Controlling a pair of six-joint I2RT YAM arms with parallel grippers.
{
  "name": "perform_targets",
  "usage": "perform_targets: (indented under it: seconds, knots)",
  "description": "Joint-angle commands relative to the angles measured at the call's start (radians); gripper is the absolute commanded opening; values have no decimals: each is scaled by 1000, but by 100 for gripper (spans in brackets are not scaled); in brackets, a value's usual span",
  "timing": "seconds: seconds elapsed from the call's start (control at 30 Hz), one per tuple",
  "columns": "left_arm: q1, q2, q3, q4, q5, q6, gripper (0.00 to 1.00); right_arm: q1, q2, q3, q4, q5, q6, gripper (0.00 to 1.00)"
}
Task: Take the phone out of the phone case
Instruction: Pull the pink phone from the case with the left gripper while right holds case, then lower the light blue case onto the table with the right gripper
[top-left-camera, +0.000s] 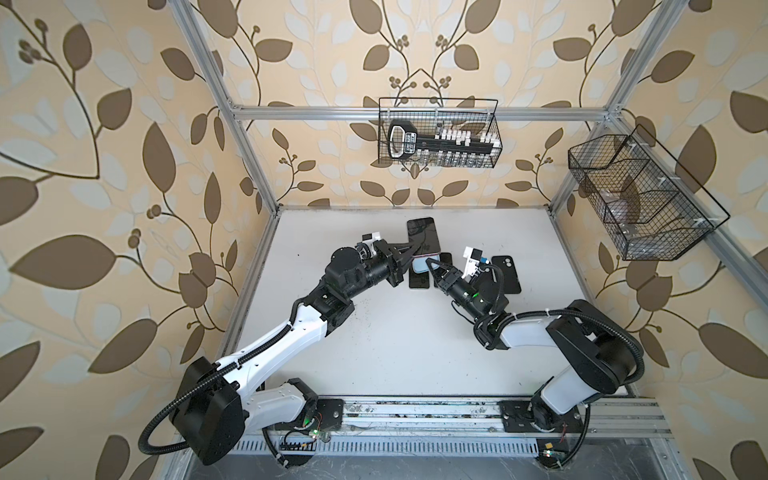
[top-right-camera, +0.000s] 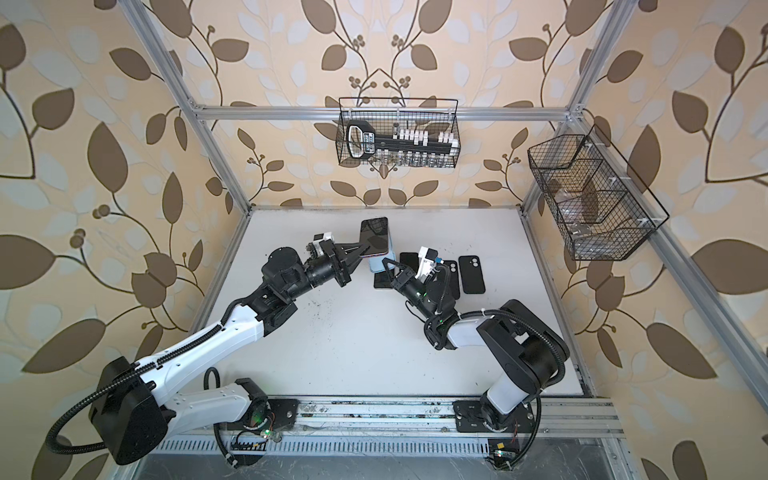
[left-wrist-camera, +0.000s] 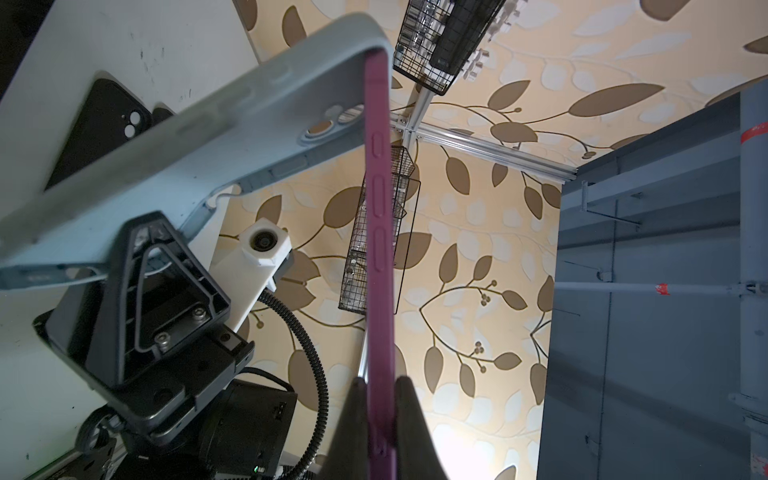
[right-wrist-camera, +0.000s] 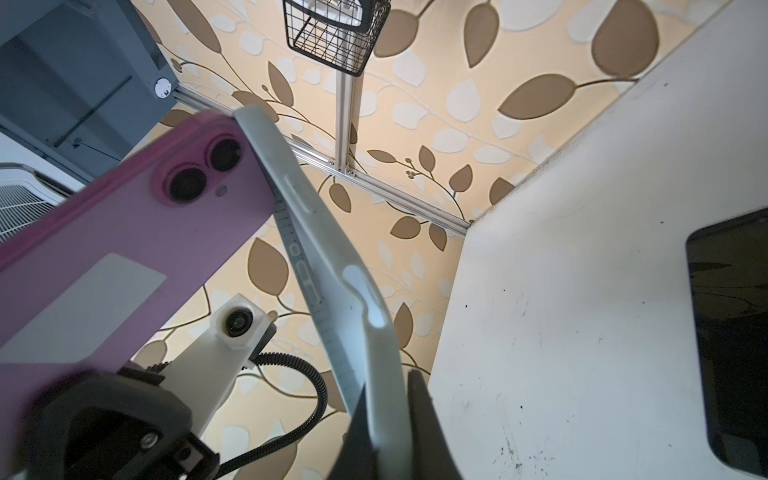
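The left gripper (top-left-camera: 414, 250) clamps the phone (top-left-camera: 420, 232), long axis toward the back wall (top-left-camera: 415, 178); right gripper (top-left-camera: 430, 262) clamps the case (top-left-camera: 419, 266).

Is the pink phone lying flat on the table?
No, the left gripper holds the pink phone by its edge, up above the table.

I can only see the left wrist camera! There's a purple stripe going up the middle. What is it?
Observer: That's the phone, edge-on to you. The right wrist view shows its purple back with two round lenses.
Operator: Cool! Where's its screen pointing?
Observer: Upward. In both top views the dark screen faces the camera.
Operator: What's underneath everything?
Observer: A black case and other dark flat things lie on the table. In both top views, some sit right below the right gripper, which holds the pale case.
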Motion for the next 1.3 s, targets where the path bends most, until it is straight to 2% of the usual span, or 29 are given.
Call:
perform_targets:
  seconds: [0.0, 0.47, 0.6, 0.83, 0.97, 1.27]
  knots:
    - [4, -42, 84, 261, -86, 59, 0, -15, 54, -34, 3, 4, 26, 0]
    - [-32, 9, 40, 374, -60, 25, 0, -58, 150, -36, 85, -1, 41, 0]
    - [-35, -9, -33, 362, -51, 54, 0, -65, 132, -21, 57, -17, 35, 0]
    - [-29, -37, -48, 252, -36, 195, 0, -60, 47, -61, -6, -7, 27, 0]
    - [25, -35, -50, 224, 28, 224, 0, -57, -49, -101, -102, 8, 23, 0]
    - [221, -32, -103, 256, 193, 210, 0, -60, -290, -186, -384, 30, 5, 1]
